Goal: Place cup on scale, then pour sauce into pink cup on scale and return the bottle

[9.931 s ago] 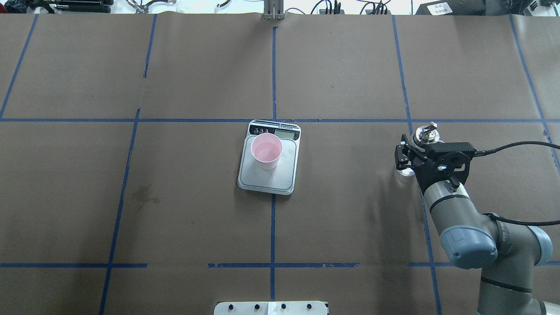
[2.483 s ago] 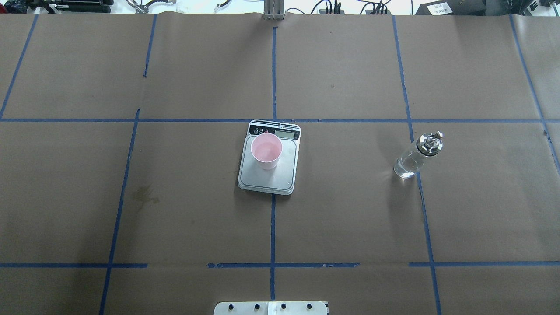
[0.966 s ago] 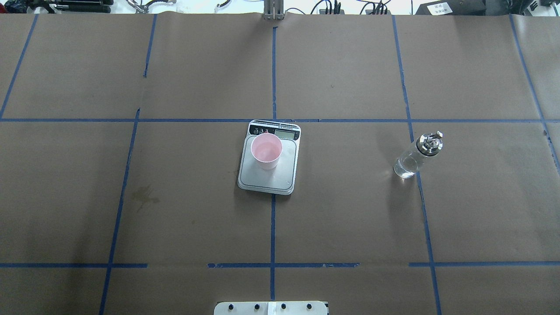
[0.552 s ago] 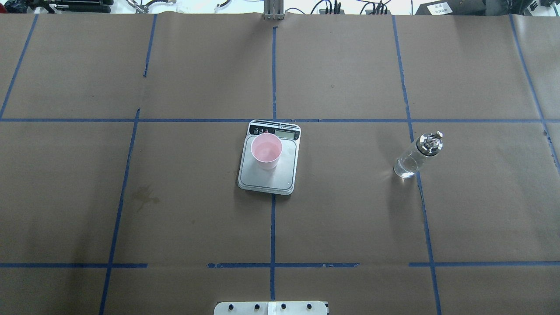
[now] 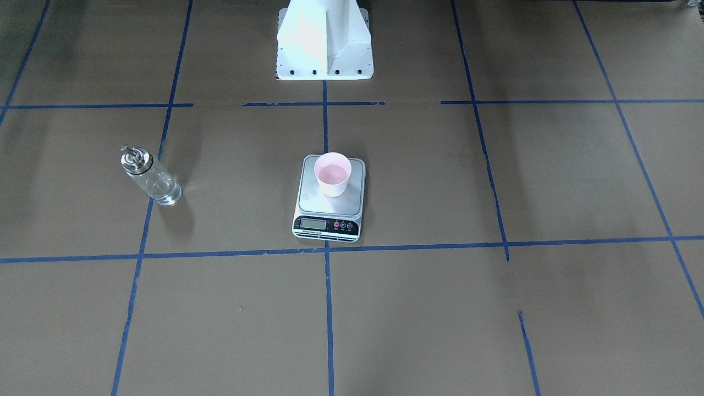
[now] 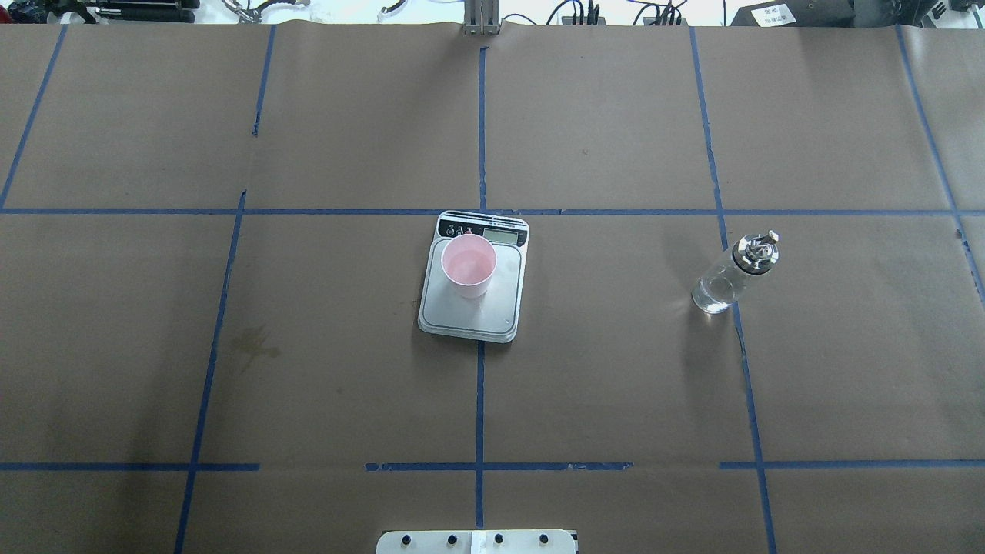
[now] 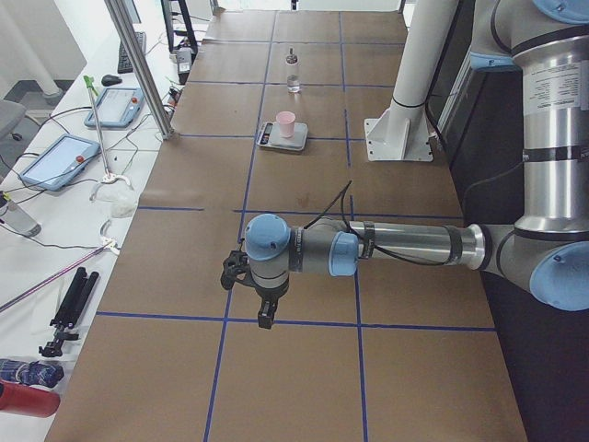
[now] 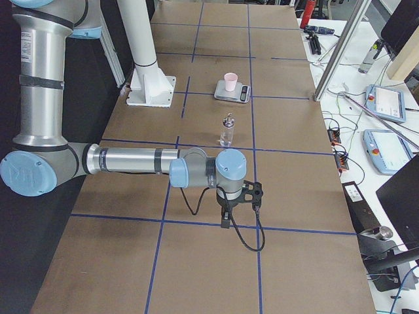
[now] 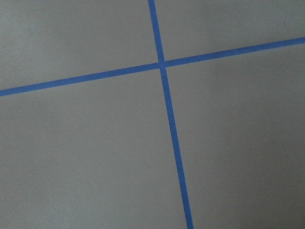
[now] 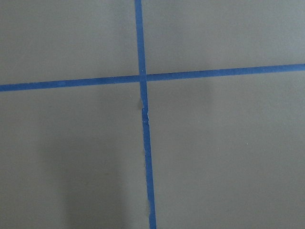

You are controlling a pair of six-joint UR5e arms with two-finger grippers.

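The pale pink cup [image 6: 469, 265] stands upright on the steel platform of the scale [image 6: 492, 314] at the table's middle; both also show in the front view, cup [image 5: 332, 174] on scale [image 5: 330, 208]. The clear glass bottle [image 6: 727, 277] with its metal spout stands alone on the table to the right, a little clear sauce at its bottom; it also shows in the front view [image 5: 151, 179]. My left gripper [image 7: 262, 313] and right gripper [image 8: 226, 219] hang over bare table at its two ends, far from these things. I cannot tell whether they are open or shut.
The white robot pedestal [image 5: 324, 44] stands in front of the scale. Blue tape lines cross the brown paper table cover [image 6: 616, 385]. A side bench with tablets [image 7: 55, 161] and a metal post [image 7: 138, 64] runs along the far edge. Both wrist views show only paper and tape.
About ten seconds ago my right gripper was around the bottle; it has since let go and left the overhead view. The bottle, cup and scale have not moved in the last seconds.
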